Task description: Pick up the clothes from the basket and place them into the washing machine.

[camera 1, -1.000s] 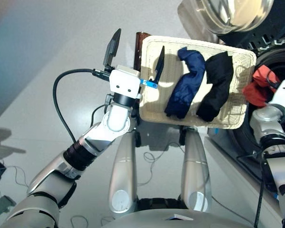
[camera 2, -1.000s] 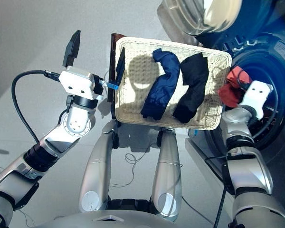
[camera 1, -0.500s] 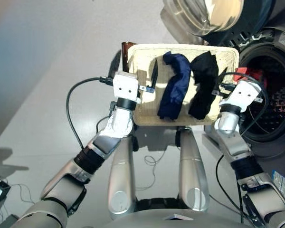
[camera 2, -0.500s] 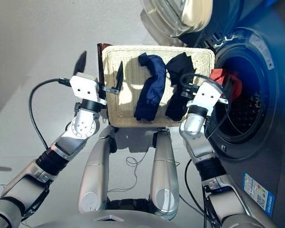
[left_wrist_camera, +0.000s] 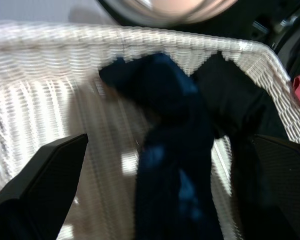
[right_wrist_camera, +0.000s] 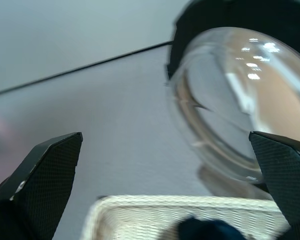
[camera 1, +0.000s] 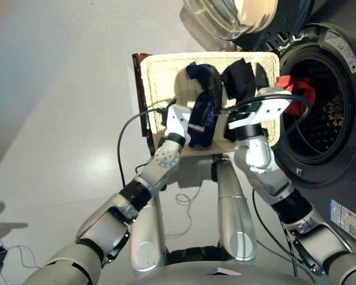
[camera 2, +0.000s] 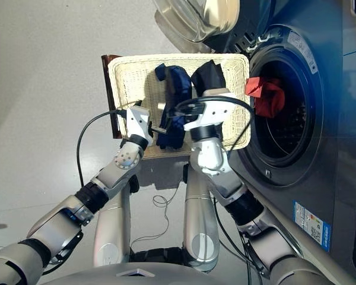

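both arms reach forward over the basket (camera 1: pixel 160 71), which sits on a dark brown stand beside the washer (camera 1: pixel 338 89), its right end close to the drum mouth. the left arm runs up from the lower left, elbow bent, forearm angled toward the basket's near edge. the left gripper (left_wrist_camera: pixel 155 165) has its fingers (left_wrist_camera: pixel 50 170) spread wide, one on each side of the navy garment (left_wrist_camera: pixel 175 165), which lies lengthwise between them; i cannot tell if either finger touches the cloth. the right arm comes up from the lower right, bends at the elbow and leans inward, so its wrist hangs over the near right part of the basket, above the black garment (camera 1: pixel 237 80). the right gripper (right_wrist_camera: pixel 165 190) is spread open too, holding nothing, and it looks out past the basket's far rim toward the floor and the glass door (right_wrist_camera: pixel 230 100), which stands swung open beyond the basket. the navy and black garments lie side by side in the basket, navy to the left, black touching it on the right. the red garment (camera 1: pixel 298 95) hangs at the near lip of the drum mouth, apart from both grippers. the dark brown stand shows along the basket's left side.
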{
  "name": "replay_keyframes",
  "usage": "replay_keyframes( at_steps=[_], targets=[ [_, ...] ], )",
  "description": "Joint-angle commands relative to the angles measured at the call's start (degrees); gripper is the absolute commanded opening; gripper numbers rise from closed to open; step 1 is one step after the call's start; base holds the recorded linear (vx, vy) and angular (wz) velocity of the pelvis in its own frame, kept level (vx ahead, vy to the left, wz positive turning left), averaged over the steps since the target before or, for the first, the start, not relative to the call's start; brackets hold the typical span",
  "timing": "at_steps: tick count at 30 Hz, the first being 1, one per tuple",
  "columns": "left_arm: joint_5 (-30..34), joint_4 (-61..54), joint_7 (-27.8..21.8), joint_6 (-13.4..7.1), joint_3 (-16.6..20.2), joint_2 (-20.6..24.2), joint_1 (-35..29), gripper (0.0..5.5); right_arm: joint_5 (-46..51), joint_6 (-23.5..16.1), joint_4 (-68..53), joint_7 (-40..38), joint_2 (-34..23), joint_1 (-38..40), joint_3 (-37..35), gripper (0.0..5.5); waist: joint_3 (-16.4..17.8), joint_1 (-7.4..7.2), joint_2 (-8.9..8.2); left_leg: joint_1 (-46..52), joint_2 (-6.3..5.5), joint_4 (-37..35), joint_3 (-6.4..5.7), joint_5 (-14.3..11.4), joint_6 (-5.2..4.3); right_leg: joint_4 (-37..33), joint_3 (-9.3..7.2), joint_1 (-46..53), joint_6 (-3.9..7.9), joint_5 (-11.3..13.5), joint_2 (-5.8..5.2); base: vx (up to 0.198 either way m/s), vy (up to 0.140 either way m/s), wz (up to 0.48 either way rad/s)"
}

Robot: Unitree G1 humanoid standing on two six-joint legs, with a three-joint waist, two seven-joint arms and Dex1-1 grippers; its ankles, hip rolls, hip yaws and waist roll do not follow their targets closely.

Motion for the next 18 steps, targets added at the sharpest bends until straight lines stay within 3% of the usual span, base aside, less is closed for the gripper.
replay_keyframes(
  at_steps=[1, 11, 12, 18],
  targets=[
    [-2.42, 5.18, 0.65, -1.03, -0.39, -3.76, -4.19, 5.5, -0.75, -1.97, -4.96, 1.27, 3.17, -5.8, 1.87, 5.5, -0.67, 0.32, -1.85, -3.25, 0.63, 10.53, -1.46, -7.11, -1.02, 1.07, 0.71, -3.75, -0.53, 2.59, 0.95, -0.049, -0.08, -0.139],
    [-5.64, 15.91, 2.22, 0.41, 2.19, -6.53, -9.33, 5.5, -0.83, -0.82, -1.94, 1.31, 8.72, -16.84, 7.88, 5.5, -0.67, 0.01, -2.99, -11.48, 2.64, 15.53, -2.48, -7.69, -2.37, 6.7, -0.35, -12.0, -1.19, 1.08, 2.37, -0.018, -0.061, -0.025],
    [-7.26, 18.11, 2.99, 0.5, 3.1, -7.89, -9.51, 5.5, -1.0, -0.43, -1.64, 1.46, 10.08, -17.45, 9.02, 5.5, -0.67, -0.13, -3.13, -11.32, 3.05, 16.89, -2.78, -9.81, -2.82, 8.46, -0.65, -12.04, -1.12, -1.2, 2.61, 0.084, -0.069, -0.061],
    [-8.22, 23.01, 3.96, 1.3, 5.5, -7.81, -13.17, 5.5, -0.74, -0.41, -2.05, 1.46, 13.65, -20.64, 10.05, 5.5, -0.67, -1.1, -4.42, -15.16, 4.6, 19.81, -2.99, -10.83, -3.44, 11.43, -0.67, -16.75, -1.08, -2.34, 3.74, 0.015, -0.008, -0.006]
  ],
)
